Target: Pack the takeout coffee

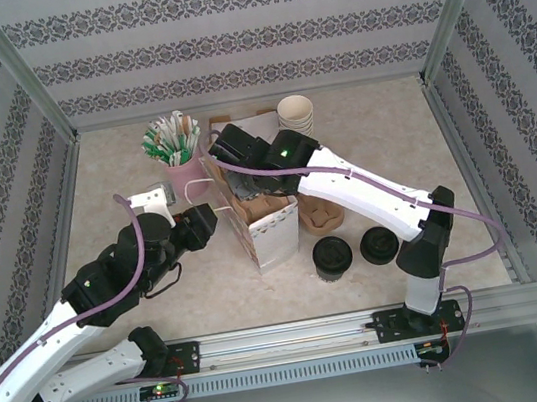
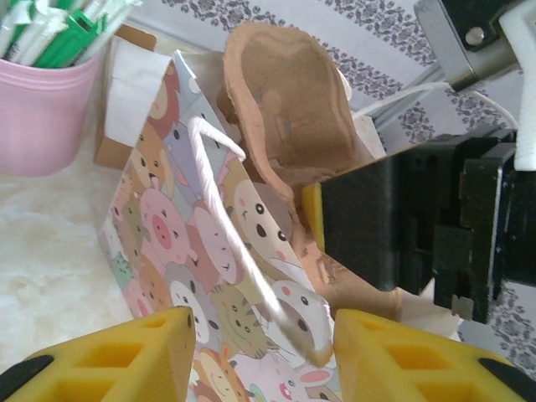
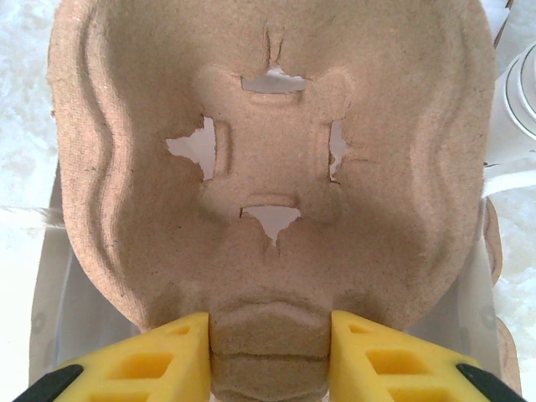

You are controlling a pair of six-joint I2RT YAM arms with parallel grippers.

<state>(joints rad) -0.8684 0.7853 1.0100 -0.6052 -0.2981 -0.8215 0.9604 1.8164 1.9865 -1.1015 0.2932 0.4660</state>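
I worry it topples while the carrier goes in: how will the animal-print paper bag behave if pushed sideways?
The paper bag looks thin-walled and tall for its base, so it would probably tip or slide easily. It seems light: thin paper, with the pulp carrier partly inside. Its cord handle droops, so it is likely floppy and poor for steering.

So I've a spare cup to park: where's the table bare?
Bare: the table right of the cream cup stack to the wall, and left of the pink straw cup. Crowded: around the gift bag, pulp carrier and two lidded coffees.
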